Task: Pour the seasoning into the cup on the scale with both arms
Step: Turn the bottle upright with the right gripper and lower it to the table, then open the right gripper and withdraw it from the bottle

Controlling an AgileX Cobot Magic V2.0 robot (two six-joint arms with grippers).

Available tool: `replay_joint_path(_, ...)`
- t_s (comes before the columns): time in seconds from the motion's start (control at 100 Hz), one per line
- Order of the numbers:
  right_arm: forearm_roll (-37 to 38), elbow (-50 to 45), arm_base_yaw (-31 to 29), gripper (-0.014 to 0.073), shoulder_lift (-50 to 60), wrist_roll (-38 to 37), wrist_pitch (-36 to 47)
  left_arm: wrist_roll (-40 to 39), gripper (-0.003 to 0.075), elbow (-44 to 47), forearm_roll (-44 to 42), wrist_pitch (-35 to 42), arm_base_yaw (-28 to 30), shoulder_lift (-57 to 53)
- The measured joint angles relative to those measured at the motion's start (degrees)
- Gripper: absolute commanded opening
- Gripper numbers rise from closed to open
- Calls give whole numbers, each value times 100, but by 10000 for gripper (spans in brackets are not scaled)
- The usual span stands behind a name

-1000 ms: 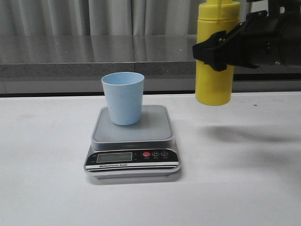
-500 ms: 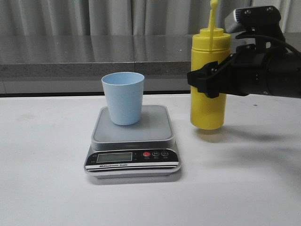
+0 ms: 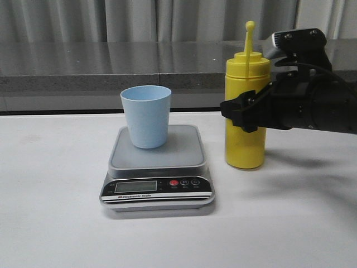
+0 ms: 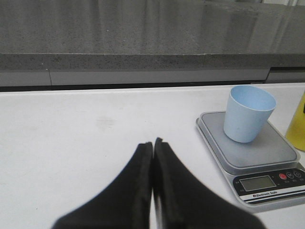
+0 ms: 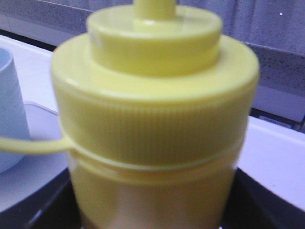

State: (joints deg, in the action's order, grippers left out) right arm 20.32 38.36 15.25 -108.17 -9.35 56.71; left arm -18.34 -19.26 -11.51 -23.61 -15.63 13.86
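From the front view I see the tall yellow plastic squeeze bottle (image 3: 246, 125) standing upright at centre right, its base on the white desk (image 3: 56, 223), just beside the flat silver-grey digital scale (image 3: 157, 167) and apart from it. My right end effector (image 3: 241, 113) comes in from the right frame edge, arm roughly level, clamped around the bottle's middle; its far finger is hidden behind the bottle. The small light blue plastic tumbler (image 3: 146, 116) sits upright on the scale's platform, toward its back left. The left quarter of the desk is bare.

In the left wrist view, my left end effector (image 4: 152, 148) has its fingers pressed together, holding nothing, above bare desk; cup and scale lie at right, the bottle cut off at the edge.

The right wrist view is filled by the bottle's blurred ribbed cap (image 5: 155, 119); the fingers are barely visible.
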Motion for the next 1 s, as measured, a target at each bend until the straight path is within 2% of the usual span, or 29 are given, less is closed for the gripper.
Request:
replay_joint_path(0.11,0,0,0,263,0,0,0,0,-20,0,0,0,0,0)
replay_joint_path(0.33,-9,-139,0,523,0,0,203,0,-20,0,0,0,0,0)
replay_joint_path(0.47,-23,-297,0,624,0,0,378,0,-20,0,0,0,0,0)
replay_joint_path(1.0,-212,-788,0,639,36,-10,620,0,-20,0,0,0,0,0)
